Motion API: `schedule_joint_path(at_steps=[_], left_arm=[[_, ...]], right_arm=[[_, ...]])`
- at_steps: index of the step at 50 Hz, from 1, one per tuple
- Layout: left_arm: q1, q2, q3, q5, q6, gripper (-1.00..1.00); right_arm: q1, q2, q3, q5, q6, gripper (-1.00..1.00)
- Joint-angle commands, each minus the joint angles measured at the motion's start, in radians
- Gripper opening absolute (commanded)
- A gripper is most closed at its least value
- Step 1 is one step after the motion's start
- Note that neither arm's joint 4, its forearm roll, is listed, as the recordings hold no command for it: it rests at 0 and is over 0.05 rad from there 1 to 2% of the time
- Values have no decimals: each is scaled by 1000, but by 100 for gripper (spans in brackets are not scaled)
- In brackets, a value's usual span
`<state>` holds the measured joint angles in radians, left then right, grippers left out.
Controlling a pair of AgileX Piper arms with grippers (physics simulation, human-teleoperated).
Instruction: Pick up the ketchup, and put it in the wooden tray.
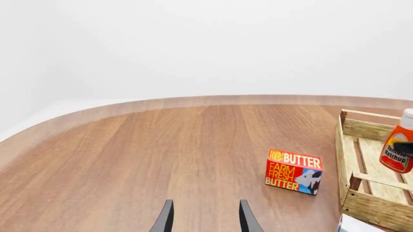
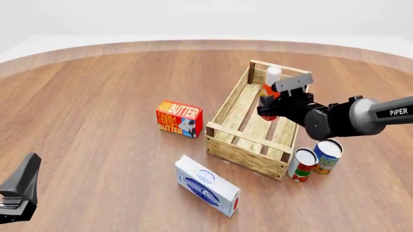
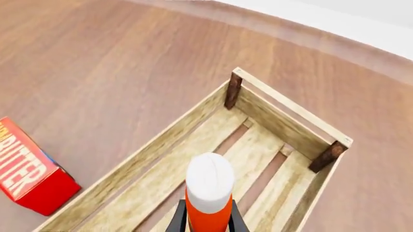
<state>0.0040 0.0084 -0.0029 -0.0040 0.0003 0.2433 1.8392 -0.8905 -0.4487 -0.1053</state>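
Right now the round wooden table [image 2: 96,96] carries the wooden tray [image 2: 240,102] toward its right side, with a butter box [image 2: 179,118] just off the tray's left wall, a white carton [image 2: 206,186] nearer the front edge, and two cans [image 2: 315,159] by the tray's near right corner. Over the tray's far half, the right gripper [image 2: 271,104] is clamped on the ketchup [image 3: 208,193], holding it upright, white cap up, above the slats. Near the table's front left, the left gripper [image 1: 204,217] hangs with its fingers spread around nothing.
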Motion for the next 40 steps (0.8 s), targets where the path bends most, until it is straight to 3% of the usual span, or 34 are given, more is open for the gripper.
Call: schedule_joint_path(at_steps=[1, 32, 33, 40], left_arm=[[0, 0, 0, 0, 0, 100], [0, 0, 0, 0, 0, 100], [0, 0, 0, 0, 0, 100], [0, 0, 0, 0, 0, 100]], right_arm=[[7, 40, -6, -27, 17, -100], [12, 111, -23, -51, 26, -100], [10, 112, -22, -52, 27, 100], [4, 106, -15, -54, 33, 100]])
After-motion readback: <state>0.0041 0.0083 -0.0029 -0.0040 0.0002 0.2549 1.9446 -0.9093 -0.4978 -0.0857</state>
